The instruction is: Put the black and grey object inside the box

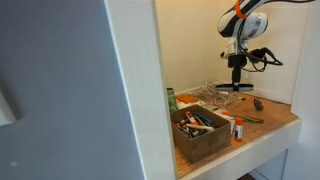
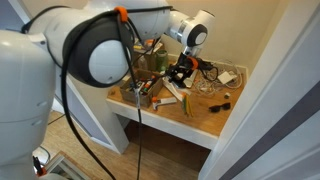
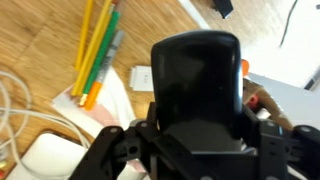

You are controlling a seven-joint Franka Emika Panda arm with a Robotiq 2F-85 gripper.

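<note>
Inspecting the wrist view, we are finding the tool [image 3: 197, 128] clamped around the black and grey object [image 3: 195, 75], which is hanging above the bench [image 1: 272, 118], close to the box [image 1: 205, 146]. We are flagging three hazards. The box is already holding pens [image 1: 198, 122], so we are judging the slab likely to rest on them or bridge the rim rather than drop inside. The slab is projecting beyond the fingers, so a quick swing could be tilting it. The pale wires [image 1: 208, 93] are lying near the path, risking a snag.
</note>
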